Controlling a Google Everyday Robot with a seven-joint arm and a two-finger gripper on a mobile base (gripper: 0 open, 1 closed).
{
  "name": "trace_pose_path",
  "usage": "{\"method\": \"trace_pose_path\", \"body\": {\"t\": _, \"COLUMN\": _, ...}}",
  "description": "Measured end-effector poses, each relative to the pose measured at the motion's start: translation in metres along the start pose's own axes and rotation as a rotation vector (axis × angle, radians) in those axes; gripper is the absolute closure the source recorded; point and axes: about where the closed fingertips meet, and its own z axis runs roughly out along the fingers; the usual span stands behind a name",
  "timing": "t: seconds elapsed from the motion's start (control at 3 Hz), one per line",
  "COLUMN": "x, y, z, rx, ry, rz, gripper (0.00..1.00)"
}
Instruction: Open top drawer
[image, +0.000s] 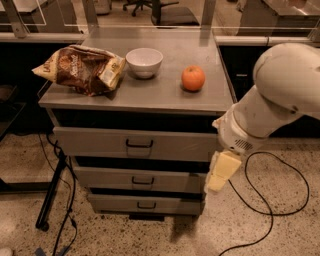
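The top drawer (90, 142) is a wide grey metal front under the cabinet top, with a small black pull handle (139, 145) at its centre. It stands slightly out from the cabinet, with a dark gap above it. Two shallower grey drawers (100, 179) sit below it. My gripper (220, 175) hangs from the white arm (280, 95) at the cabinet's right front corner, pointing down, level with the middle drawer and to the right of the handle. It touches nothing that I can see.
On the cabinet top (165, 92) lie a brown chip bag (80, 67), a white bowl (144, 62) and an orange (193, 78). Black cables (270, 210) loop on the speckled floor at the right. A black stand leg (50, 200) and cords are at the left.
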Motion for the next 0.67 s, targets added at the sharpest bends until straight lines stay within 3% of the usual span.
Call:
{"method": "trace_pose_path", "body": {"t": 0.33, "x": -0.0346, "y": -0.0033, "z": 0.0499, "rx": -0.056, "ry": -0.034, "rz": -0.028, "gripper": 0.0}}
{"method": "trace_pose_path", "body": {"t": 0.67, "x": -0.0346, "y": -0.0033, "z": 0.0499, "rx": -0.056, "ry": -0.034, "rz": -0.028, "gripper": 0.0}}
